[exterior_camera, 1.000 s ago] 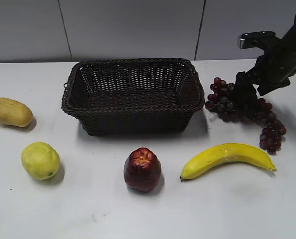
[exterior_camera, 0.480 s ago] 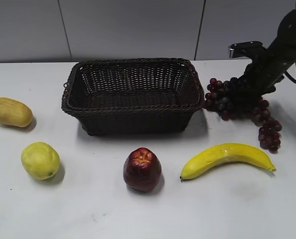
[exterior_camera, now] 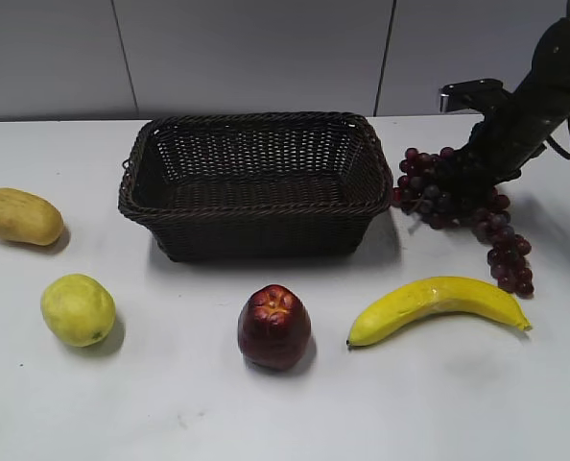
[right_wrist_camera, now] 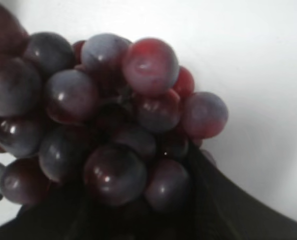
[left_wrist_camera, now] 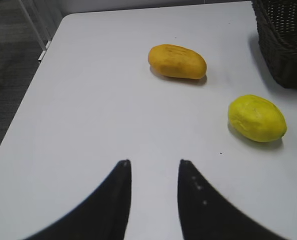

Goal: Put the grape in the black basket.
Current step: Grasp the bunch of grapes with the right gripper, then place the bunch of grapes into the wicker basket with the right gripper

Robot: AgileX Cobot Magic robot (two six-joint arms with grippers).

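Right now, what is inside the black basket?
The black basket shows only its own woven floor; no fruit lies in it. The near wall hides a strip of floor. The grape lies outside, in the right gripper.

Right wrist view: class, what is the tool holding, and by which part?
The right tool holds the grape by its thick upper end; the tapered tail lies on the table.

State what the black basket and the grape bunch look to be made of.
The black basket: woven wicker or rattan-like strands, dark and slightly glossy, with open-weave sides and a braided rim.
The grape: smooth, shiny round skins with highlights in the right wrist view; real fruit or plastic imitation cannot be told.
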